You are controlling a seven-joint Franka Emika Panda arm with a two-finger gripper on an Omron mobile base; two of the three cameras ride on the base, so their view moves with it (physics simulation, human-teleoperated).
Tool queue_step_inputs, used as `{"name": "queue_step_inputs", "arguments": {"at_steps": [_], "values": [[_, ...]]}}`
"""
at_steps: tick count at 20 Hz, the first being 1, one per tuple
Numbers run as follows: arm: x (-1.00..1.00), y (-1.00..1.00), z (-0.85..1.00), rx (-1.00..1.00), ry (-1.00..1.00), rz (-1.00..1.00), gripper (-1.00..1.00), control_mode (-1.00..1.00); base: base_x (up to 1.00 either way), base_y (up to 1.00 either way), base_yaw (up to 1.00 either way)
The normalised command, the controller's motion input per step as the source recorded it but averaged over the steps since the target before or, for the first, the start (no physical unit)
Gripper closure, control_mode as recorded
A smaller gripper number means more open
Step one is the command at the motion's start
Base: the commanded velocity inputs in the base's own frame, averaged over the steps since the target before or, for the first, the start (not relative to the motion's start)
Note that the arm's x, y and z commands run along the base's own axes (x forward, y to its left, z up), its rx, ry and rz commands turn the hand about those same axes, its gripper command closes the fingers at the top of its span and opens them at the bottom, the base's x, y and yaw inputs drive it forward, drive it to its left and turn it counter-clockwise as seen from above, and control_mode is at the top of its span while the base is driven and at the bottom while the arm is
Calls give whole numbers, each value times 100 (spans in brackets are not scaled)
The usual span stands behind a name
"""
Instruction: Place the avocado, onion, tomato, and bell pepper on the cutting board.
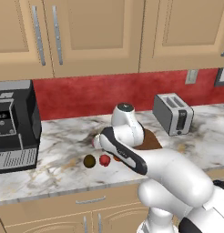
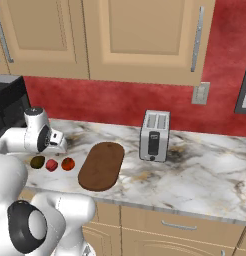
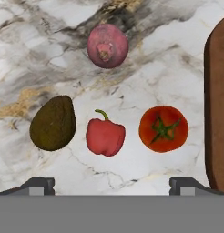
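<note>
In the hand view my gripper (image 3: pixel 113 185) is open above the counter, its tips spread wide with nothing between them. Three items lie in a row below it: the dark avocado (image 3: pixel 53 123), the red bell pepper (image 3: pixel 105 137) and the tomato (image 3: pixel 163 129). Beyond them rests the pinkish onion (image 3: pixel 107 46). The dark brown cutting board (image 3: pixel 218 104) runs along the right edge, bare. From the right base view the avocado (image 2: pixel 38 161), bell pepper (image 2: pixel 51 165) and tomato (image 2: pixel 68 163) sit left of the cutting board (image 2: pixel 101 166), with my hand hovering over them.
A silver toaster (image 2: pixel 155 136) stands right of the board near the red backsplash. A black coffee machine (image 1: pixel 16 125) occupies the counter's left end. Wall cabinets hang overhead. The counter's front edge (image 1: pixel 63 189) runs close to the produce.
</note>
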Motion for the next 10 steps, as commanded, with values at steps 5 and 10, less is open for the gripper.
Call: {"name": "queue_step_inputs", "arguments": {"at_steps": [5,10], "values": [[12,0,-21,1,0,0,-100,-100,0,0,0],[5,0,-26,1,0,0,-100,-100,0,0,0]]}}
